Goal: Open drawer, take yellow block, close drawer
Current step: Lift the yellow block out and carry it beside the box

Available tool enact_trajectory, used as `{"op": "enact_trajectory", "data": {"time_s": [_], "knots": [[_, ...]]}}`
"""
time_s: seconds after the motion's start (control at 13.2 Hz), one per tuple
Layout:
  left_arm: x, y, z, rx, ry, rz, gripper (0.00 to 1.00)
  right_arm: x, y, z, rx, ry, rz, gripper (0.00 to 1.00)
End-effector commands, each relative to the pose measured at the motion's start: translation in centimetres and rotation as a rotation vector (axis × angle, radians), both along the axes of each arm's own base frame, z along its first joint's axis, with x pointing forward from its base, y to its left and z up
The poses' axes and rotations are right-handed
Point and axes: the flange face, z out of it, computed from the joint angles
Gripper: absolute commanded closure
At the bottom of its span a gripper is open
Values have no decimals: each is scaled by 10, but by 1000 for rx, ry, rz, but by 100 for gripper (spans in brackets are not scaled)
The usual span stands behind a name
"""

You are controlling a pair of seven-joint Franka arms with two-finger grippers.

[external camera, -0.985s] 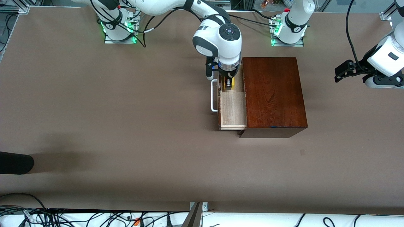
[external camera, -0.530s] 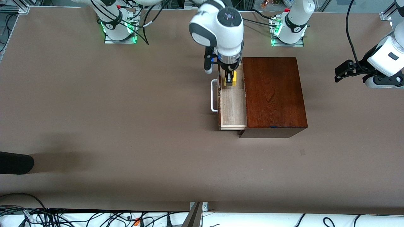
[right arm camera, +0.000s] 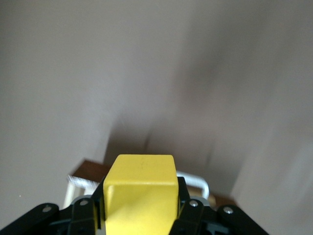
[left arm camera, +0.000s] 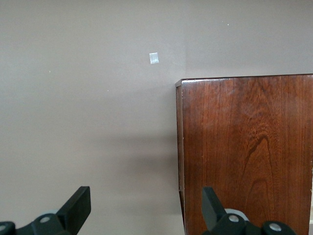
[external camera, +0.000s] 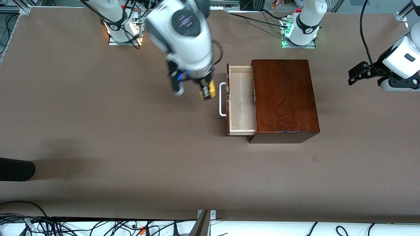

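Note:
The drawer (external camera: pixel 242 100) stands pulled out of the dark wooden box (external camera: pixel 283 98), and its pale inside is bare. Its white handle (external camera: pixel 222 99) faces the right arm's end of the table. My right gripper (external camera: pixel 206 91) hangs over the table just beside that handle, shut on the yellow block (external camera: pixel 210 89). In the right wrist view the yellow block (right arm camera: pixel 141 193) fills the jaws of the right gripper (right arm camera: pixel 141 208), with the handle (right arm camera: pixel 198 182) to the right of it. My left gripper (external camera: pixel 351 77) waits open over the table at the left arm's end. The left wrist view shows the left gripper (left arm camera: pixel 145 205) with nothing between its fingers, over the table beside the box (left arm camera: pixel 249 147).
A black object (external camera: pixel 16 168) juts in at the table's edge on the right arm's end, nearer the front camera. A small pale patch (external camera: pixel 314 158) marks the table nearer the front camera than the box. Cables (external camera: pixel 98 226) run along the front edge.
My right gripper has lifted the yellow block out of the drawer and carried it past the handle toward the right arm's end. The left arm has not moved.

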Motion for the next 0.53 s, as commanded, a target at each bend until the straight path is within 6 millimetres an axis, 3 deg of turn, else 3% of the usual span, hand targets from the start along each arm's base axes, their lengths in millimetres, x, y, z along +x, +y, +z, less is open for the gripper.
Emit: {"op": "enact_trajectory", "data": {"time_s": [0.0, 0.45], "knots": [[-6, 1, 7, -25, 4, -18, 0, 41, -66, -3, 12, 17, 221, 100], [-5, 1, 7, -25, 4, -19, 0, 128, -257, -60, 51, 32, 760, 100]]}}
